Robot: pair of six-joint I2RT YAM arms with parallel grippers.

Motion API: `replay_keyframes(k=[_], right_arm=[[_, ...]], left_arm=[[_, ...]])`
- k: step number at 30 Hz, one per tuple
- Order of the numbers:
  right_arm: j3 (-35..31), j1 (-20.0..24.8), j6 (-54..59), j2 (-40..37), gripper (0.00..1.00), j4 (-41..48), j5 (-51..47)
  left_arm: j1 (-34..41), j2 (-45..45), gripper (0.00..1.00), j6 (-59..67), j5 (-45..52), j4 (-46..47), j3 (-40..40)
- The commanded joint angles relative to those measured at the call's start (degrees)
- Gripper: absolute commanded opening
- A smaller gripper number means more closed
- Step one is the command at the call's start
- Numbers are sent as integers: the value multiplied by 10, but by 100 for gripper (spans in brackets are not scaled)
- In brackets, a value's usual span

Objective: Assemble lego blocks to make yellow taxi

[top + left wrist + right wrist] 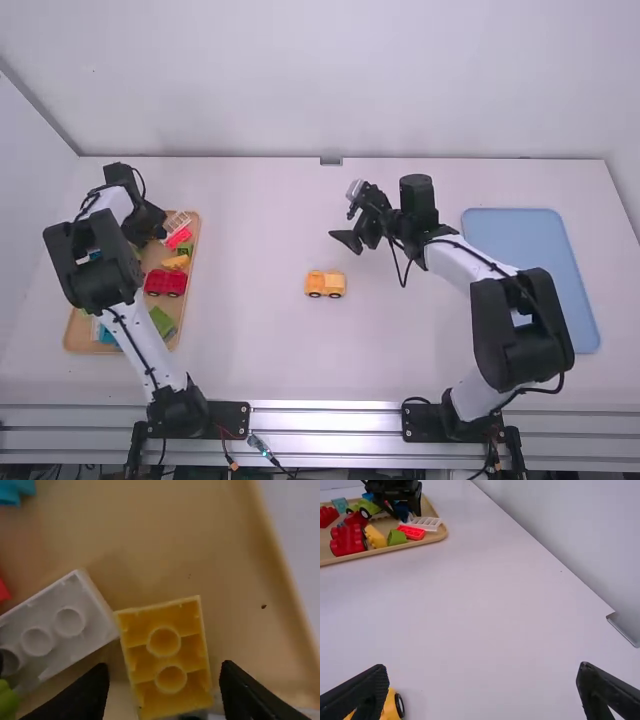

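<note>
Over the far end of the wooden tray, my left gripper (152,228) points down. In the left wrist view, an upturned yellow brick (166,655) with two round tubes lies between the open fingers of my left gripper (165,690), with a gap at each side. A small yellow-orange car body on wheels (325,284) stands mid-table; part of this yellow car (392,705) shows low in the right wrist view. Beyond and right of it, my right gripper (345,215) hangs over the table. The right wrist view has my right gripper (482,690) open and holding nothing.
The wooden tray (192,295) at the left holds several loose pieces, among them a red wheeled piece (166,283), a yellow piece (176,262) and green ones. A white brick (60,625) lies against the upturned yellow brick. A blue board (535,250) lies at the right.
</note>
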State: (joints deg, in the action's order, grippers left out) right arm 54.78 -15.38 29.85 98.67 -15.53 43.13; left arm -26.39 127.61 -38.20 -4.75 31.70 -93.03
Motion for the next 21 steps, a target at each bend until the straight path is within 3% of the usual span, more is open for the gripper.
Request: replay_keyframes(k=[1,7,9,11,15,18,21], right_arm=[[8,0,-5,-2,99,0,5],[8,0,-5,-2,99,0,5],[8,0,-5,-2,99,2,3],[8,-1,-5,-2,99,4,3],[8,0,-5,-2,99,10,3],[8,1,-5,-2,99,12,3],[8,1,-5,-2,99,13,3]], left_arm=[[2,-3,53,-21,-28,6,5],[2,-3,41,-22,-39,-7,5],[2,-3,44,-6,-36,-14,5],[3,-3,55,5,-37,-22,5],[2,-2,53,3,-37,-24,5],[2,-1,50,3,-37,-30,5],[2,-1,39,3,-36,-30,5]])
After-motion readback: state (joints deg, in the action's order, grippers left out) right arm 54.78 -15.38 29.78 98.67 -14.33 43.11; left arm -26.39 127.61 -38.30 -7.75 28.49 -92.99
